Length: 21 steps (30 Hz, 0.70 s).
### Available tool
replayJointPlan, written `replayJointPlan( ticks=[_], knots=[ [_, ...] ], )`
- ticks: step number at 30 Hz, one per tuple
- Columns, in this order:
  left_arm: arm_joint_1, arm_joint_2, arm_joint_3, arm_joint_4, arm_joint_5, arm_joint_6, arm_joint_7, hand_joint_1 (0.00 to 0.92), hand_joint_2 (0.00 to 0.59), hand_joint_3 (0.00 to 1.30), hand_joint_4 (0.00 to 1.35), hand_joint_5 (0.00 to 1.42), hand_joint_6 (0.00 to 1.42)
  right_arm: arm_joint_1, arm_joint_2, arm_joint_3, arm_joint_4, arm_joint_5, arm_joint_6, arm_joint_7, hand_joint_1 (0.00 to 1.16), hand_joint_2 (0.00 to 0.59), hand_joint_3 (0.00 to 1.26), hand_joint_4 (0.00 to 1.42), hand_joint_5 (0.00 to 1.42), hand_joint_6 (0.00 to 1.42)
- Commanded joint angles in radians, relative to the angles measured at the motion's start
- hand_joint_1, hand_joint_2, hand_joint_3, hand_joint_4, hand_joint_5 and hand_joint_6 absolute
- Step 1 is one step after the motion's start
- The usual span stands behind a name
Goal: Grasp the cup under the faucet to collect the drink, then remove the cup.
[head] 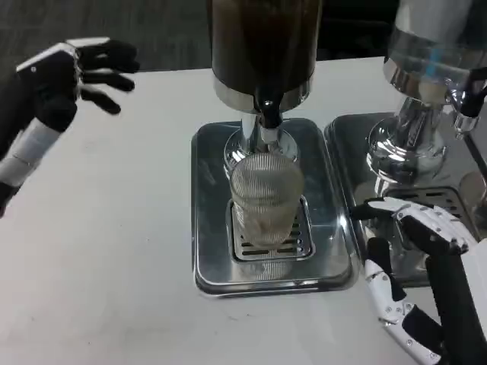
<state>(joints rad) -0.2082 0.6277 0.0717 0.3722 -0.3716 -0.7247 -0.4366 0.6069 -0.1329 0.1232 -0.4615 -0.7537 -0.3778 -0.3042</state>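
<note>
The cup (266, 199) is standing on the drip tray (217, 258) under the faucet (268, 114). The left hand (65, 76) is hovering with fingers apart; the right hand (415, 277) is waiting beside the tray, fingers spread, empty.

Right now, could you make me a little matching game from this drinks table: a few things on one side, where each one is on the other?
Things:
1. ribbed cup
2. left hand
3. right hand
4. dark drink dispenser

Places:
A. raised over the bare table, far left
B. on the drip tray grate, under the faucet
C. beside the tray, lower right
D. top centre, above the cup

Pairs: 1-B, 2-A, 3-C, 4-D
</note>
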Motion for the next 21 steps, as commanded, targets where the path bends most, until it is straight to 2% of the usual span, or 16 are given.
replayJointPlan(
  ticks=[1, 3, 5, 7, 13, 16, 21],
  knots=[
    [-0.071, 0.017, 0.039, -0.059, -0.213, 0.206, -0.268, 0.0, 0.054, 0.27, 0.26, 0.32, 0.38, -0.016, -0.001, 0.004, 0.024, 0.02, 0.01, 0.007, 0.44, 0.582, 0.47, 0.35, 0.32, 0.22],
    [-0.093, 0.012, 0.06, -0.071, -0.265, 0.298, -0.358, 0.0, 0.042, 0.23, 0.22, 0.28, 0.31, -0.022, 0.0, 0.006, 0.03, 0.023, 0.011, 0.006, 0.44, 0.582, 0.47, 0.35, 0.32, 0.22],
    [-0.133, 0.023, 0.062, -0.079, -0.339, 0.447, -0.474, 0.0, 0.031, 0.18, 0.16, 0.23, 0.24, -0.027, 0.003, 0.007, 0.037, 0.027, 0.013, 0.004, 0.44, 0.582, 0.47, 0.35, 0.32, 0.22],
    [-0.162, 0.023, 0.073, -0.081, -0.372, 0.55, -0.55, 0.0, 0.022, 0.15, 0.09, 0.18, 0.18, -0.032, 0.007, 0.007, 0.043, 0.032, 0.016, 0.002, 0.44, 0.582, 0.47, 0.35, 0.32, 0.22],
    [-0.253, 0.005, 0.099, -0.046, -0.402, 0.79, -0.692, 0.0, 0.004, 0.07, 0.0, 0.08, 0.05, -0.038, 0.016, 0.016, 0.065, 0.033, 0.017, -0.013, 0.44, 0.582, 0.47, 0.35, 0.32, 0.22],
    [-0.291, -0.012, 0.112, -0.026, -0.396, 0.846, -0.717, 0.0, 0.003, 0.07, 0.0, 0.06, 0.0, -0.037, 0.022, 0.022, 0.076, 0.031, 0.016, -0.026, 0.44, 0.582, 0.47, 0.35, 0.32, 0.22],
    [-0.338, -0.035, 0.107, -0.004, -0.363, 0.875, -0.735, 0.0, 0.007, 0.06, 0.0, 0.05, 0.0, -0.035, 0.033, 0.033, 0.089, 0.025, 0.015, -0.049, 0.44, 0.582, 0.47, 0.36, 0.32, 0.22]
  ],
)
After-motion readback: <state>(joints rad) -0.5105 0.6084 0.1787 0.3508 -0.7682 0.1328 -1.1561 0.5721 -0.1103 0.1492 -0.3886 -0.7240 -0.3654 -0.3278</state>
